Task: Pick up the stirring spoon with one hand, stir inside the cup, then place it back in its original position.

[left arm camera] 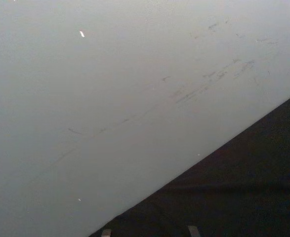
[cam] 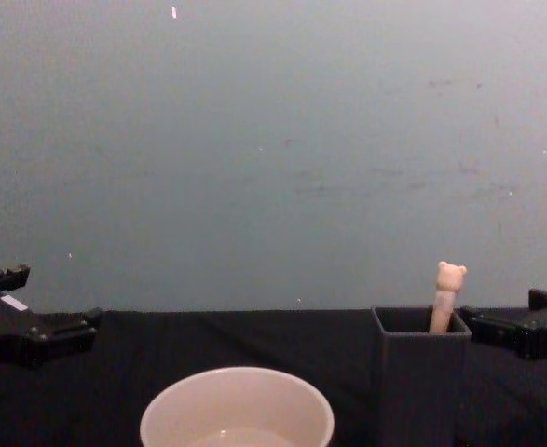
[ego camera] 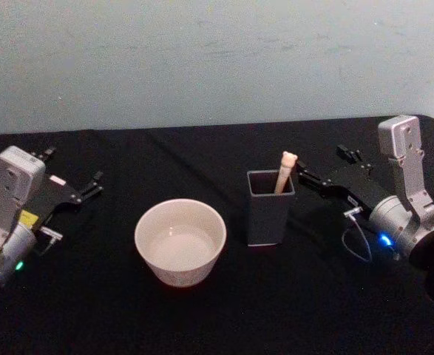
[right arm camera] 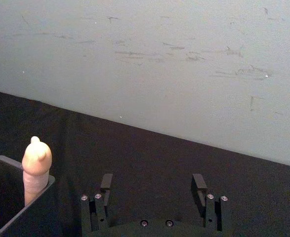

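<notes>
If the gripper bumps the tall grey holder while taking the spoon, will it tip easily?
Probably yes. The holder is tall and narrow, so a sideways push near its rim may tip it. The spoon leans on one wall, adding little weight. The right gripper is already close beside it.

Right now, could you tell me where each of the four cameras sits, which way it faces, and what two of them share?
Head view: high, looking down at the cup, holder, stirring spoon, left gripper and right gripper.
Chest view: low, facing the wall across the table; both grippers at its edges.
Left wrist view: faces wall and table edge; fingertips barely show.
Right wrist view: faces the wall; open fingers.
Shared: right wrist and chest both show the spoon's bear head.
</notes>
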Available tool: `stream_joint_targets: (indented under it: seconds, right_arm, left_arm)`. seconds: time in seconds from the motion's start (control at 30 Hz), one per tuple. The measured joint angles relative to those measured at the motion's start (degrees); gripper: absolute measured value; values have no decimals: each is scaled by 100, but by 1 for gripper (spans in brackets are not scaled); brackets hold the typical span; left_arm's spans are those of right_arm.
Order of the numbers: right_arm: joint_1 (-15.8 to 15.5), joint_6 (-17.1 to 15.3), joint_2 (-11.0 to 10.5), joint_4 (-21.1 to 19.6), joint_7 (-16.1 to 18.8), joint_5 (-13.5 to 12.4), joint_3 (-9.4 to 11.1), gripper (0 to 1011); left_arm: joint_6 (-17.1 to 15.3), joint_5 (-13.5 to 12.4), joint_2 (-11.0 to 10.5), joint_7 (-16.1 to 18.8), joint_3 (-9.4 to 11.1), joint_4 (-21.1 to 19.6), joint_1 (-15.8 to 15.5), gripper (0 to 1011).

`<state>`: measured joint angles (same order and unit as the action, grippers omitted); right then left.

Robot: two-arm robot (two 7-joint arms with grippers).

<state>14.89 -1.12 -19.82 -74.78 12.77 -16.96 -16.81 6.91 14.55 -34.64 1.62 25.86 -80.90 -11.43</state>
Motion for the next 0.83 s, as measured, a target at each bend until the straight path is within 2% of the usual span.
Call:
stream_joint_targets:
  seconds: [0.83]
  right_arm:
    - [-1,10,-5,-11,0,-12,2,1000]
  left_arm:
    - [0,0,0,0,0,0,0,1001]
